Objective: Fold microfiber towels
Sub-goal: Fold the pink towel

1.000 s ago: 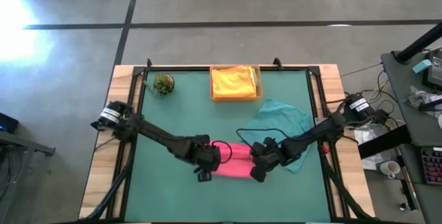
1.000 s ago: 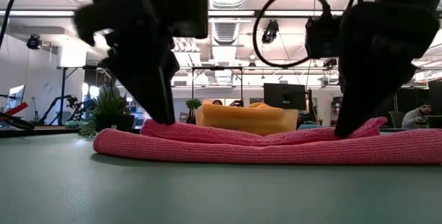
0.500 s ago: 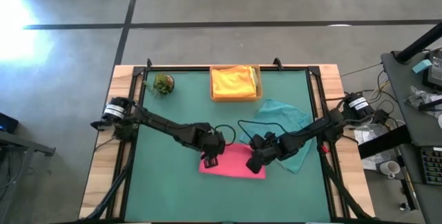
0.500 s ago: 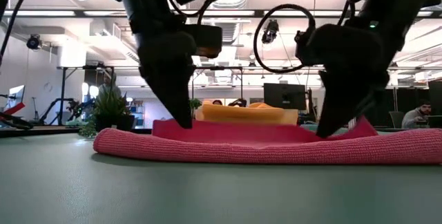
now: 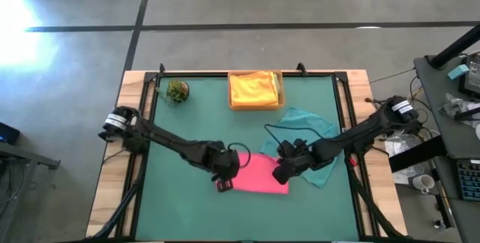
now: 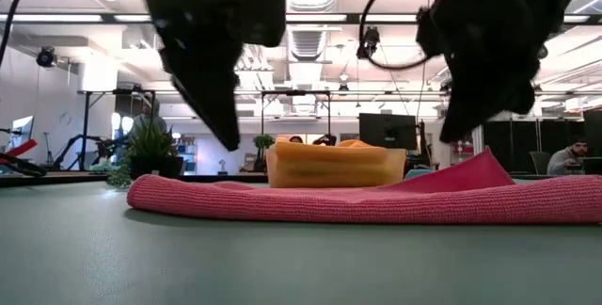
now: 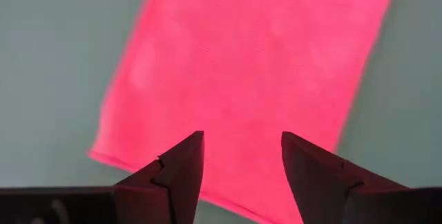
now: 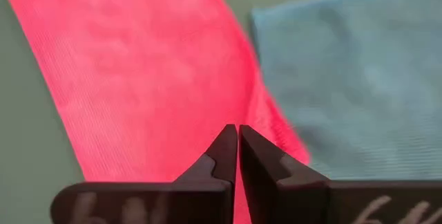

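Observation:
A pink microfiber towel [image 5: 255,174] lies folded on the green table, near its middle. Its right far corner [image 6: 484,159] stands up in a low peak. My left gripper [image 5: 223,181] hangs open above the towel's left end, fingers on either side of bare air [image 7: 242,148]. My right gripper [image 5: 282,174] hangs shut above the towel's right end [image 8: 237,134], clear of the raised corner in the low view. A teal towel [image 5: 307,127] lies flat just right of the pink one. A yellow towel [image 5: 253,87] rests in the tray.
The tan tray [image 5: 279,100] stands at the table's far edge, middle. A small green plant ball [image 5: 178,91] sits at the far left. The teal towel [image 8: 352,65] borders the pink towel's right edge. Bare green table lies toward the near edge and the left.
Both grippers have risen off the pink towel, each rolling a little at the wrist. The towel's top layer, humped between them before, now lies flatter and covers more table front to back. Only its right far corner still stands up.

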